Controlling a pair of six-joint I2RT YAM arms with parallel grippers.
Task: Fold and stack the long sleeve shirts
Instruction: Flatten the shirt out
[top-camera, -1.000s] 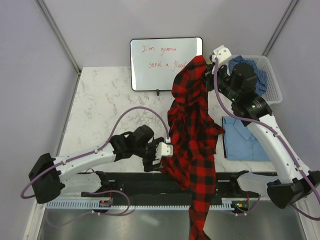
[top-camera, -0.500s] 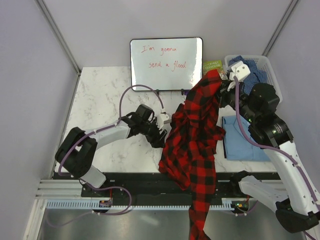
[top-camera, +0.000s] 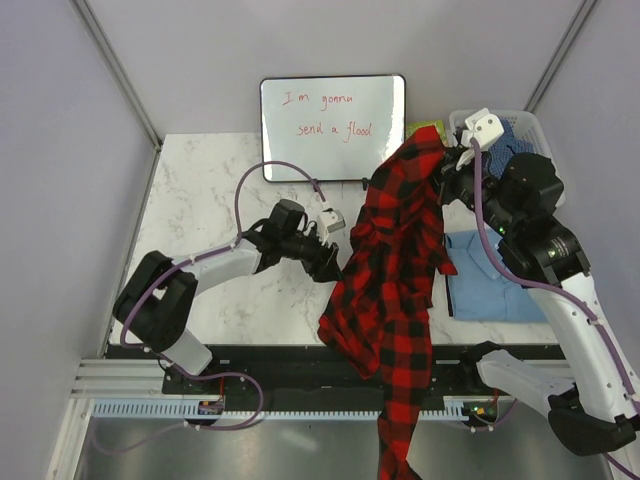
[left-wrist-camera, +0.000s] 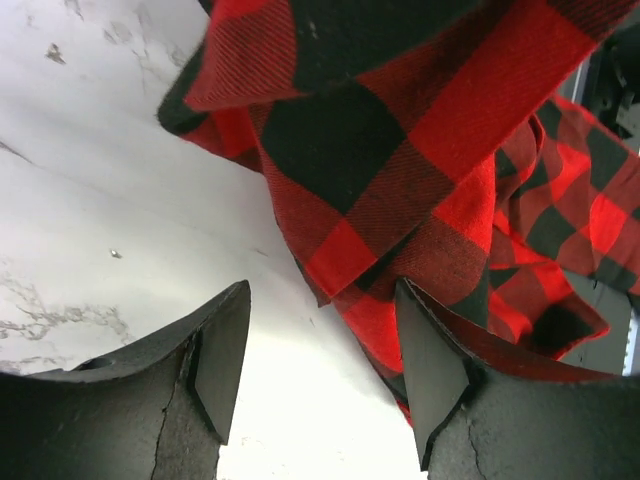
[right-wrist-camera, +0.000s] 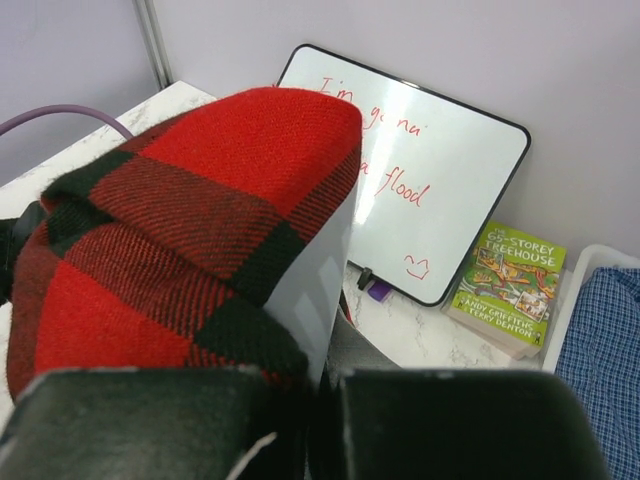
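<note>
Hanging unfolded from the clamped right gripper (right-wrist-camera: 322, 400), the flannel (top-camera: 390, 260) awaits folding; left gripper (left-wrist-camera: 320, 320) gapes empty; light blue shirt (top-camera: 490, 275) lies folded.

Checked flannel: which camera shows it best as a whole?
Top external: the whole flannel hangs from the right hand, draping past the table's near edge. Left wrist shows only a fold by the open left hand; right wrist only a bunch at its hand.

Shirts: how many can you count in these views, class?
3: red-and-black flannel held up mid-table; light blue shirt folded flat at the right; blue checked shirt in the white basket. Others may hide beneath.
</note>
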